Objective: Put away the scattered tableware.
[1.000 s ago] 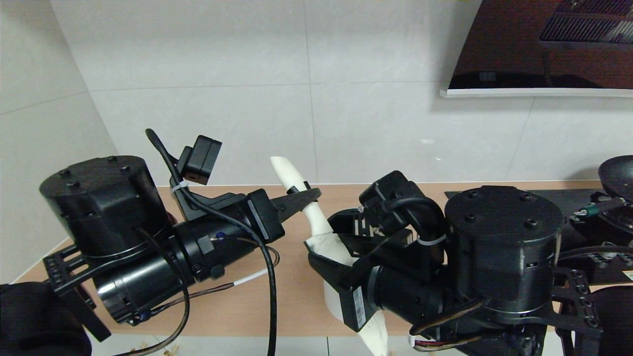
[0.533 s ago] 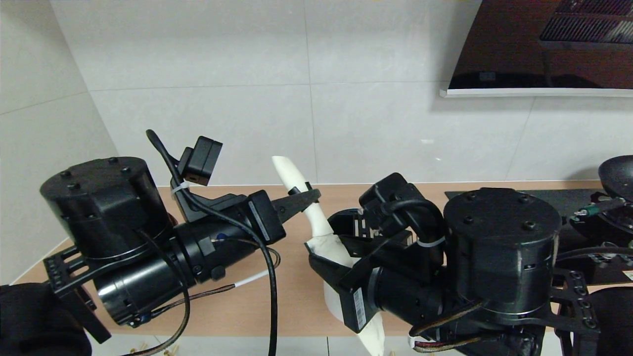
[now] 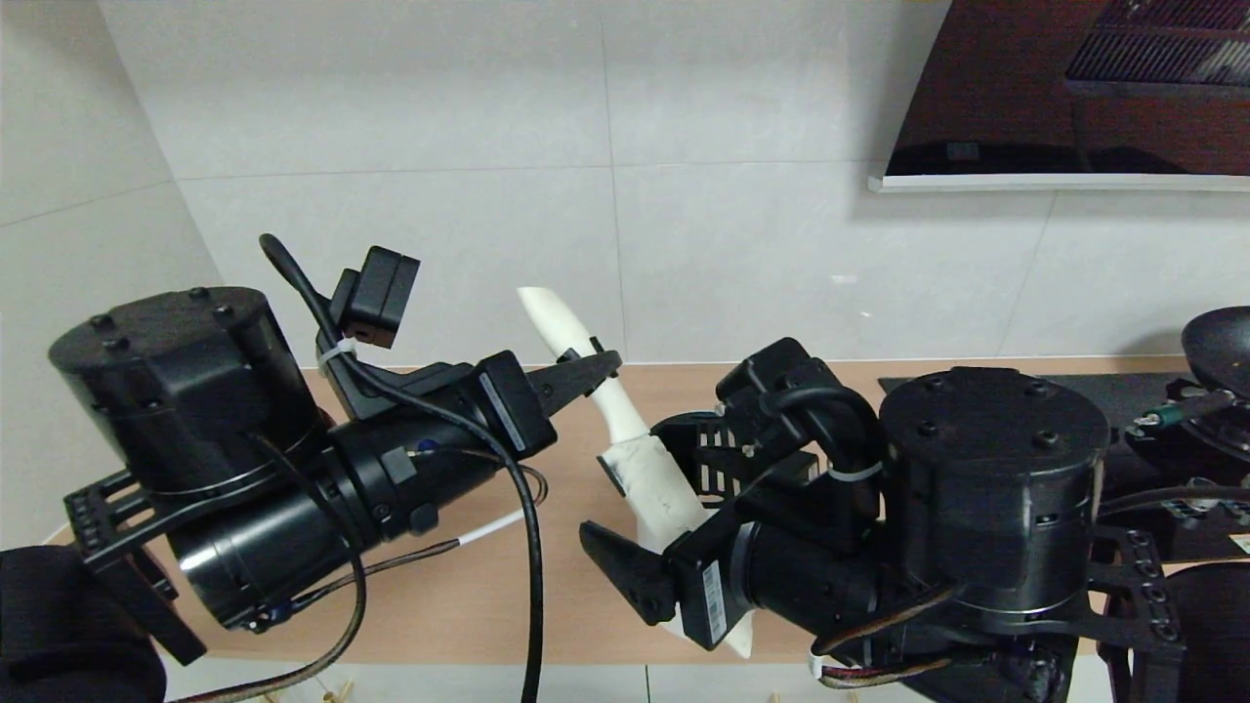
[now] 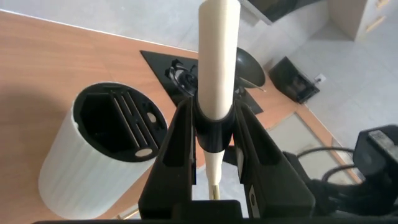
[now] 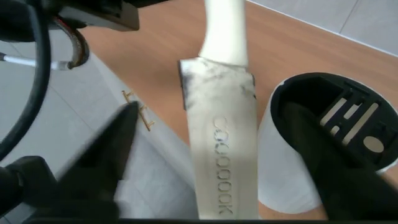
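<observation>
The right gripper's [image 5: 214,149] jaws had just parted from the white ceramic knife [image 3: 649,478]. The left gripper's [image 3: 586,376] jaws, clamped on its handle, alone raised it beside the white ribbed cylindrical holder [image 4: 87,168], seemingly for slotting in.

Black cylindrical joints [image 3: 186,391], screwed caps [image 3: 991,410], looping cables [image 3: 527,547], white zip-ties [image 3: 850,475].

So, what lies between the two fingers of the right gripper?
The white blade of the knife lies there, as the right wrist view shows. The right gripper is open, its fingers apart from the blade.
</observation>
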Available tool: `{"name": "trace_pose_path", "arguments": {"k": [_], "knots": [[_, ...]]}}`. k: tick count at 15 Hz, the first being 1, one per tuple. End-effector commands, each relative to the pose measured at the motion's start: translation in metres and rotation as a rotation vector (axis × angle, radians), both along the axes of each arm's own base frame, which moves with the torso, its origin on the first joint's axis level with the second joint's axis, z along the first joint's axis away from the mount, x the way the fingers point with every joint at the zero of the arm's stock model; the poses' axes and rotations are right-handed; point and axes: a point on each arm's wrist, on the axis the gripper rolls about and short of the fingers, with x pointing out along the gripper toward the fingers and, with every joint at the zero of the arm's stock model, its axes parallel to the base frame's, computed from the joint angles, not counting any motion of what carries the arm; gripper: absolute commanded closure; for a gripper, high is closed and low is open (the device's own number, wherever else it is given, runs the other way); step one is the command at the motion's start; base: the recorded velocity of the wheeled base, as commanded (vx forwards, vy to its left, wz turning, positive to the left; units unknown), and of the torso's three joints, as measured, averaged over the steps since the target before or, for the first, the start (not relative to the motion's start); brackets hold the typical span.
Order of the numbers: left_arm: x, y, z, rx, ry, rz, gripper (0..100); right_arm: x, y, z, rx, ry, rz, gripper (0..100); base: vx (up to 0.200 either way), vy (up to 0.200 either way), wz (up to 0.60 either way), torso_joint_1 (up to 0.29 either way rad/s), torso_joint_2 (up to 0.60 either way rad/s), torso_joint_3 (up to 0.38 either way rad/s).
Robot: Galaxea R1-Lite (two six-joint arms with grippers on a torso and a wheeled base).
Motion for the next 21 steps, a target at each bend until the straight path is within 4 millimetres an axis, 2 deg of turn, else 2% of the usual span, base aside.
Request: {"name": "trace_pose_path", "arguments": {"k": [1, 3, 4, 5, 7, 9, 10, 12, 16, 19, 21], "knots": [[0.000, 0.001, 0.010, -0.017, -0.021, 0.018, 100, -0.003, -0.005, 0.005, 0.015, -0.008, -0.001, 0, 0.000, 0.000, 0.00, 0.000, 0.00, 0.000], [0.002, 0.001, 0.030, -0.021, -0.040, 0.086, 100, -0.003, -0.020, 0.017, 0.042, -0.029, -0.023, 0, 0.000, 0.000, 0.00, 0.000, 0.00, 0.000], [0.005, 0.001, 0.055, 0.003, -0.069, 0.172, 100, 0.009, -0.040, 0.027, 0.063, -0.047, -0.085, 0, 0.000, 0.000, 0.00, 0.000, 0.00, 0.000], [0.010, -0.002, 0.068, 0.032, -0.078, 0.213, 100, 0.020, -0.051, 0.031, 0.071, -0.056, -0.137, 0, 0.000, 0.000, 0.00, 0.000, 0.00, 0.000], [0.025, -0.009, 0.086, 0.133, -0.091, 0.260, 100, 0.027, -0.077, 0.044, 0.090, -0.088, -0.216, 0, 0.000, 0.000, 0.00, 0.000, 0.00, 0.000], [0.036, -0.013, 0.091, 0.204, -0.114, 0.317, 100, 0.027, -0.097, 0.054, 0.091, -0.096, -0.271, 0, 0.000, 0.000, 0.00, 0.000, 0.00, 0.000], [0.040, -0.015, 0.089, 0.235, -0.121, 0.355, 100, 0.027, -0.104, 0.058, 0.092, -0.099, -0.292, 0, 0.000, 0.000, 0.00, 0.000, 0.00, 0.000], [0.051, -0.022, 0.066, 0.310, -0.103, 0.471, 100, 0.031, -0.113, 0.062, 0.098, -0.105, -0.304, 0, 0.000, 0.000, 0.00, 0.000, 0.00, 0.000], [0.047, -0.050, 0.051, 0.335, -0.189, 0.489, 100, 0.036, -0.109, 0.055, 0.076, -0.086, -0.297, 0, 0.000, 0.000, 0.00, 0.000, 0.00, 0.000], [0.057, -0.068, 0.027, 0.399, -0.242, 0.538, 100, 0.036, -0.109, 0.055, 0.077, -0.087, -0.298, 0, 0.000, 0.000, 0.00, 0.000, 0.00, 0.000], [0.062, -0.075, 0.019, 0.413, -0.291, 0.565, 100, 0.037, -0.109, 0.055, 0.076, -0.086, -0.300, 0, 0.000, 0.000, 0.00, 0.000, 0.00, 0.000]]}}
